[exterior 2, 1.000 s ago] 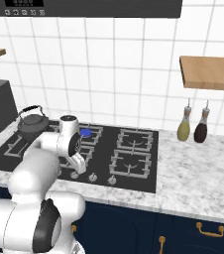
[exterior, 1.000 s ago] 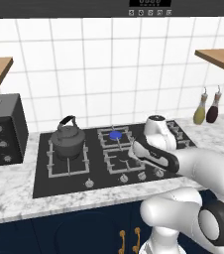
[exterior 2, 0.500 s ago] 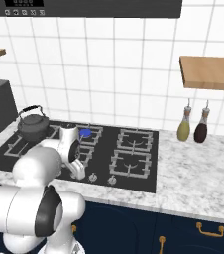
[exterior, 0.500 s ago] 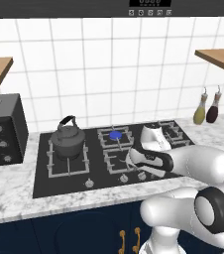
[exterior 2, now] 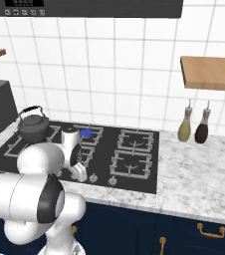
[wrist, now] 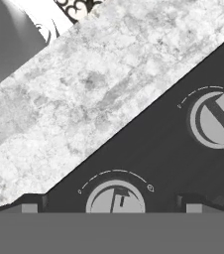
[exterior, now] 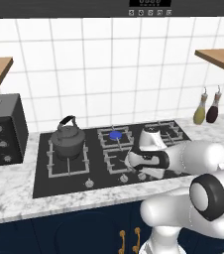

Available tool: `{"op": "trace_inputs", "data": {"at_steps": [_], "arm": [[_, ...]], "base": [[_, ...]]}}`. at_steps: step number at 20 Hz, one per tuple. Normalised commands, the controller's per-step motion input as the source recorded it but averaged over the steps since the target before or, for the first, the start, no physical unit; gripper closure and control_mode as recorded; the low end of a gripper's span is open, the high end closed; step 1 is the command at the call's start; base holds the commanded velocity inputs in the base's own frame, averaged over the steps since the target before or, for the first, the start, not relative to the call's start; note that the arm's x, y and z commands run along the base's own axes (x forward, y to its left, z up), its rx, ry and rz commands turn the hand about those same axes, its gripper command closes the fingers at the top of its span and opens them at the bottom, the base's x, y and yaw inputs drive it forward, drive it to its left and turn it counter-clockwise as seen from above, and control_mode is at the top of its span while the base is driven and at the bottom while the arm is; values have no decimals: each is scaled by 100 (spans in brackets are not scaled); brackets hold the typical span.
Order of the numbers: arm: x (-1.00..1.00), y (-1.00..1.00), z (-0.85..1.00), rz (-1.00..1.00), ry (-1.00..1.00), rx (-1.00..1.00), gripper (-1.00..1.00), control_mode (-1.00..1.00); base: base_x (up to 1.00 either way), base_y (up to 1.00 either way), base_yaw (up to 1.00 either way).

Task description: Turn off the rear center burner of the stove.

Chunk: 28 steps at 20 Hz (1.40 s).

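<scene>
Arm folded low over the stove (exterior: pixel 74 171) front — jaws spread astride a knob (wrist: pixel 115 199).

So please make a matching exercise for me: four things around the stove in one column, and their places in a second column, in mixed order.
Things:
1. kettle
2. rear center burner
3. two bottles
4. toaster oven

Places:
a. on the marble counter right of the stove
b. left end of the counter
c. on the stove's left grate
d. under the blue disc, behind the arm's wrist

Pairs: 1-c, 2-d, 3-a, 4-b
</scene>
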Motion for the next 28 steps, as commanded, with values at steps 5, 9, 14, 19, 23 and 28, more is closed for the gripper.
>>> {"op": "trace_inputs", "data": {"at_steps": [5,9,14,19,23,28], "arm": [[7,0,-6,1,0,0,-100,-100],[0,0,0,0,0,0,-100,-100],[0,4,-2,0,1,0,100,-100],[0,4,0,0,0,0,100,-100],[-1,8,0,0,0,0,100,-100],[-9,2,0,-1,0,0,100,-100]], "base": [[0,0,0],[0,0,0],[0,0,0],[0,0,0],[0,0,0],[0,0,0]]}}
